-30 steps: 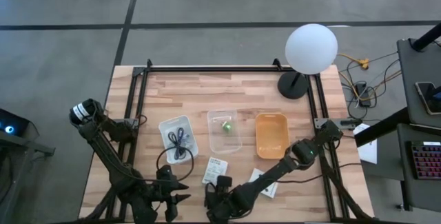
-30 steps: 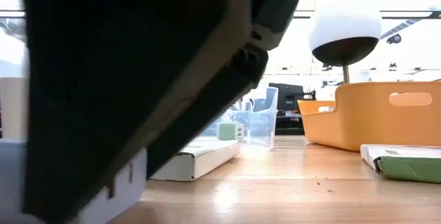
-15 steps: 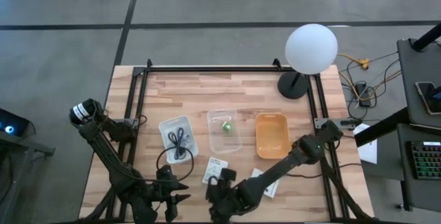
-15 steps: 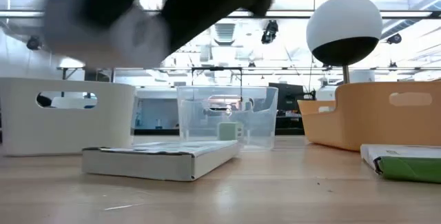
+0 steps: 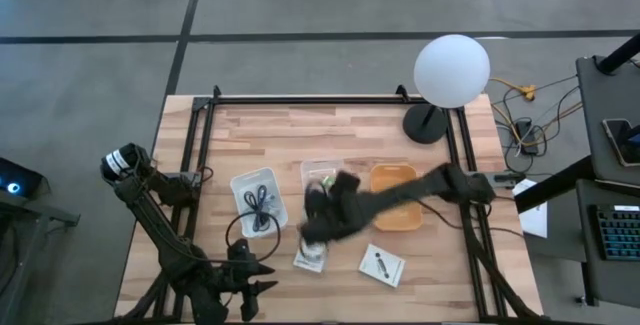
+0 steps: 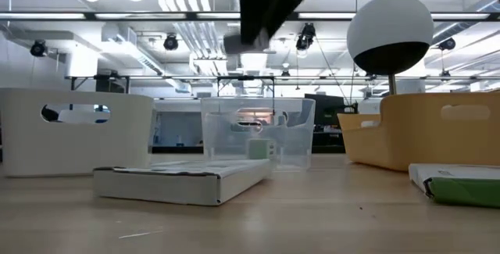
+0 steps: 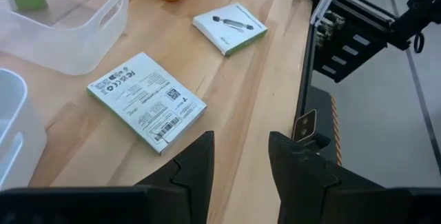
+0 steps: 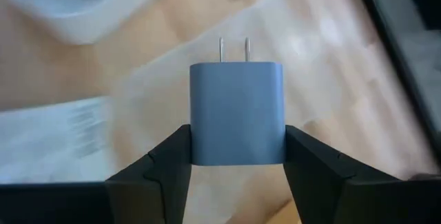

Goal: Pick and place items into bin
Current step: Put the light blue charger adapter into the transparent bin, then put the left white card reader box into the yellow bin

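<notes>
My right gripper hovers above the clear bin, shut on a lavender-grey plug cube with two metal prongs. In the low view the cube shows high up, under the dark fingers. My left gripper waits open at the table's near edge. A coiled black cable lies in the white bin and a green cube in the clear bin. Two white printed packets lie flat on the wood. My right gripper pinches the plug cube between its two fingers, one on each side wall of the cube's lower part. The prongs point away from the gripper. The cube is lifted clear of the table.
The orange bin stands right of the clear bin. A white globe lamp on a dark base sits at the far right corner. A black metal frame borders the table's sides. Bare wood lies along the far half.
My right gripper has risen from the table's near edge and swung toward the far side, to above the clear bin, carrying the plug cube up off the wood. The packets have stayed where they were.
</notes>
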`<state>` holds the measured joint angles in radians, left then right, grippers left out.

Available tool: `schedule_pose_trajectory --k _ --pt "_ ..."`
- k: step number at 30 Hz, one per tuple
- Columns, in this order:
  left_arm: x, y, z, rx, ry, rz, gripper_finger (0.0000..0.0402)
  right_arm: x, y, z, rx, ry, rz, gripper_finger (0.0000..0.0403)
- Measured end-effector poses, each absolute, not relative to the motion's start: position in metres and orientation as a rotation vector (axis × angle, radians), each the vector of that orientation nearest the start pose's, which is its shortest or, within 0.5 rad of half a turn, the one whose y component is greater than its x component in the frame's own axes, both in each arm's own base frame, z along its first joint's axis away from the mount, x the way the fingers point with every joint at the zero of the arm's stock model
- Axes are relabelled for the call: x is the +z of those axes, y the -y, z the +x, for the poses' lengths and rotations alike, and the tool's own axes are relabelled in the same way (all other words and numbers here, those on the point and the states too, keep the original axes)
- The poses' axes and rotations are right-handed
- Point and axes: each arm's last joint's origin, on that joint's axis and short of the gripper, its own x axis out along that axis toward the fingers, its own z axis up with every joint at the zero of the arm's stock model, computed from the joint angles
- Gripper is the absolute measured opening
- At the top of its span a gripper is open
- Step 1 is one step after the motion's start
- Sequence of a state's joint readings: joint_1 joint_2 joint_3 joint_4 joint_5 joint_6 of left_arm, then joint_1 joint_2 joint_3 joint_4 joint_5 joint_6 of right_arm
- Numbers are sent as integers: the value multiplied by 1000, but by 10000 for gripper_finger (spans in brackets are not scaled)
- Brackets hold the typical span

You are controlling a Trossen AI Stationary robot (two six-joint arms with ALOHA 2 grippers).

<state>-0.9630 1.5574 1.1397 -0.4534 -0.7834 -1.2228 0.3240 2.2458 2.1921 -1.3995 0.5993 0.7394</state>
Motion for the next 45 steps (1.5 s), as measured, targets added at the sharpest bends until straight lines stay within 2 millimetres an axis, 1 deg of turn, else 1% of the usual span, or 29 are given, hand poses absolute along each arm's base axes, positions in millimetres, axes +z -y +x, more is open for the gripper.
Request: schedule_pose_trajectory --k 2,4,6,8,13,15,18,21,24,26,28,31,34,36,37,42,45 --pt "256 253 201 179 -546 -529 122 255 -101 434 -674 -1170 -24 183" --pt "256 253 201 177 -543 -535 122 240 -84 441 -653 -1230 24 193" --pt "257 253 201 176 -542 -537 122 230 -77 443 -598 -1279 44 210" --pt "256 253 201 177 -542 -536 122 223 -78 443 -564 -1300 18 229" --pt "256 253 201 176 -543 -532 122 219 -92 437 -491 -1340 -96 276" --pt "256 253 201 178 -544 -530 122 221 -102 435 -457 -1333 -193 288" --pt "253 250 203 189 -560 -552 122 226 -127 426 -374 -1331 -313 298" --pt "249 246 207 193 -591 -592 122 237 -157 411 -307 -1298 -353 295" --pt "245 240 214 187 -635 -606 122 250 -185 395 -253 -1262 -291 270" --pt "244 235 220 191 -648 -572 119 253 -201 387 -228 -1244 -212 242" --pt "244 228 228 186 -653 -550 106 253 -212 385 -216 -1229 -90 207" --pt "247 219 243 128 -673 -548 67 250 -222 392 -197 -1176 105 144" --pt "243 214 261 76 -677 -531 17 240 -230 397 -192 -1128 209 77" --pt "234 212 267 82 -707 -514 7 231 -232 395 -208 -1140 245 34" --pt "230 211 270 87 -724 -518 8 227 -232 393 -225 -1155 251 21" --pt "200 213 281 128 -798 -481 1 202 -236 381 -291 -1211 268 11" --pt "186 210 290 170 -822 -478 1 186 -237 381 -298 -1183 317 9"
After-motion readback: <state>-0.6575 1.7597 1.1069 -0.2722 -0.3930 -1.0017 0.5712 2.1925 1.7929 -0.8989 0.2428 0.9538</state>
